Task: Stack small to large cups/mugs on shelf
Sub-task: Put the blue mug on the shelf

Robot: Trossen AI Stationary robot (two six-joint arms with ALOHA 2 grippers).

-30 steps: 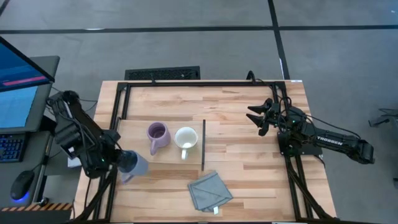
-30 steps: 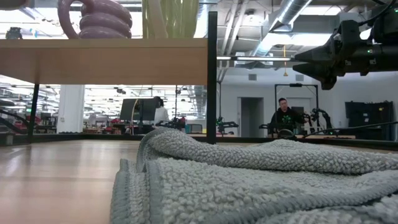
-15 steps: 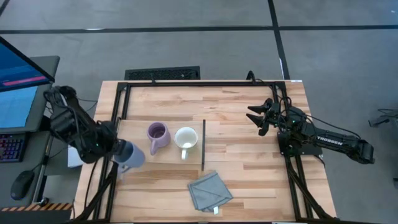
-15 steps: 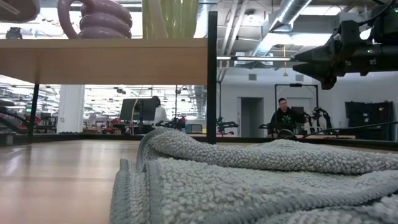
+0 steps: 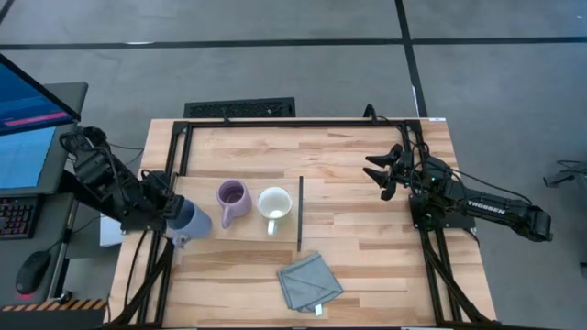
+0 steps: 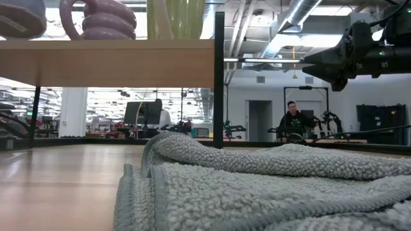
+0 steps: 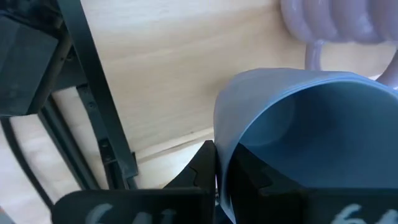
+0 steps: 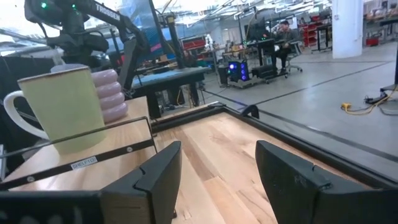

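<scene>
Left gripper [image 5: 172, 216] is clamped on the blue-grey mug's [image 5: 190, 220] rim at the shelf's [image 5: 248, 231] left end, we judge for placing beside the purple mug [image 5: 231, 198] and white mug [image 5: 274, 203]. Right gripper [image 5: 378, 171] waits open, well apart. Only the left wrist view shows a finger [image 7: 205, 165] pinching the mug wall.

The shelf [image 5: 240, 234] carries the purple mug [image 5: 231, 199] and white mug [image 5: 274, 205].

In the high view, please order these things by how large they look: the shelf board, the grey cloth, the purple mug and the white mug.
1. shelf board
2. grey cloth
3. purple mug and white mug: they look alike, so I do not rank them.
</scene>
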